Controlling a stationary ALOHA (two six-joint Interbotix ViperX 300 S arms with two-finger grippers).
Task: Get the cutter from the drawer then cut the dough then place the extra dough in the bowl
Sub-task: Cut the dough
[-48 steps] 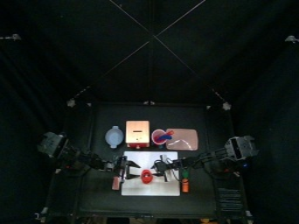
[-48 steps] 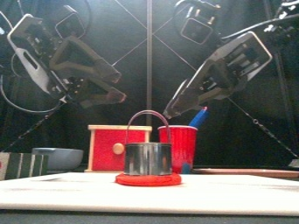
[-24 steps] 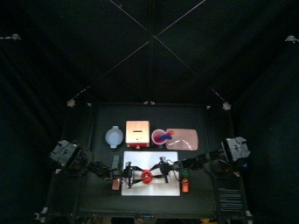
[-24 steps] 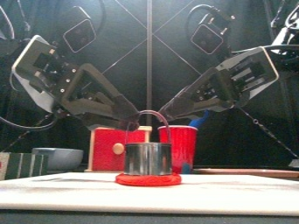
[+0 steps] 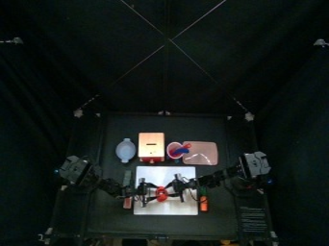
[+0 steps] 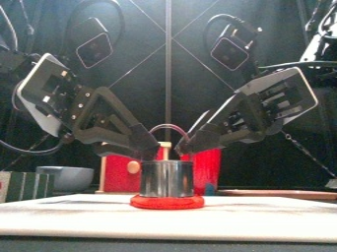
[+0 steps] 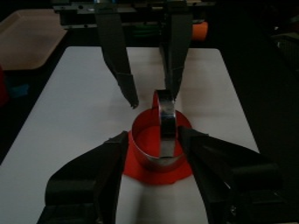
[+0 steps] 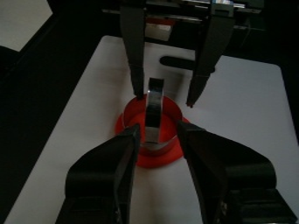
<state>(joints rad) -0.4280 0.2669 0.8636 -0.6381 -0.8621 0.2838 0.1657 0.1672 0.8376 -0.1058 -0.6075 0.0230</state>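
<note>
On the white cutting board point(image 5: 164, 207), at the front of the tabletop, a flat red dough disc point(image 6: 168, 203) with the round metal cutter point(image 6: 166, 177) upright on it, flat strip handle arched above. Left gripper point(image 7: 156, 137) low over the board from the left, jaws apart to either side of the cutter. Right gripper point(image 8: 156, 130) opposite, from the right, jaws likewise apart around it. Hard to tell whether any jaw touches the metal. Behind the board, in a row: blue-grey bowl point(image 5: 125, 149), wooden box point(image 5: 152, 144), red cup point(image 5: 178, 150), pink tray point(image 5: 210, 154).
</note>
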